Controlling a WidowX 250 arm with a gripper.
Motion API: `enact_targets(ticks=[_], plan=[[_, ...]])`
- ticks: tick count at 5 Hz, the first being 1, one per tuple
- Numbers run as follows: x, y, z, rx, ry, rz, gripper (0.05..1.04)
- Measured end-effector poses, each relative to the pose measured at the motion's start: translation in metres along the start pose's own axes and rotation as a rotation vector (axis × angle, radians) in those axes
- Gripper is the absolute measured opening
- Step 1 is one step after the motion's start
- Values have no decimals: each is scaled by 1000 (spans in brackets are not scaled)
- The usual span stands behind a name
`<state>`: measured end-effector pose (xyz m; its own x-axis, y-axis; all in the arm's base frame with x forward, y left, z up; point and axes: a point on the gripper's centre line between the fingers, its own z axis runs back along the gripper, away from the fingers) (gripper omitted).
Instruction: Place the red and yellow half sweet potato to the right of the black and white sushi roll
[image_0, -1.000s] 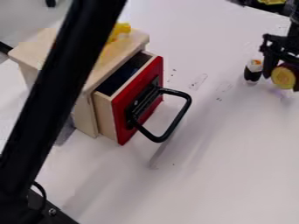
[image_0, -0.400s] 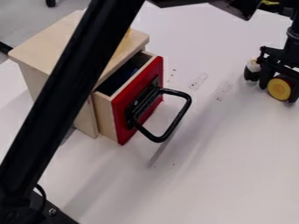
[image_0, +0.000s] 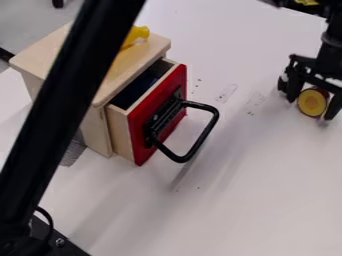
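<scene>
At the right, the pincer (image_0: 310, 106) pinches a round yellow piece (image_0: 312, 102) with a dark red rim, well apart from the partly open, red-fronted drawer (image_0: 139, 127) of a wooden cabinet (image_0: 95, 125). Small dark marks (image_0: 227, 93) dot the white surface (image_0: 267, 185) between.

A thick black bar (image_0: 62, 115) hides one part of the wooden cabinet (image_0: 39, 49) and also of the yellow thing (image_0: 139, 34) on it. What lies inside the drawer (image_0: 120, 132), I cannot tell. The hand (image_0: 310, 108) hides the back of the round thing (image_0: 312, 102).
</scene>
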<state>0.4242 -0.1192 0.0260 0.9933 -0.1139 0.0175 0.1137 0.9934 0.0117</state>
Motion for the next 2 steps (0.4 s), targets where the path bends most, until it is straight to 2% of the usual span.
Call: enact_targets(ticks=[1, 2], plan=[[-3, -1, 23, -23, -47, 19, 999], [-9, 1, 40, -22, -75, 28, 999]])
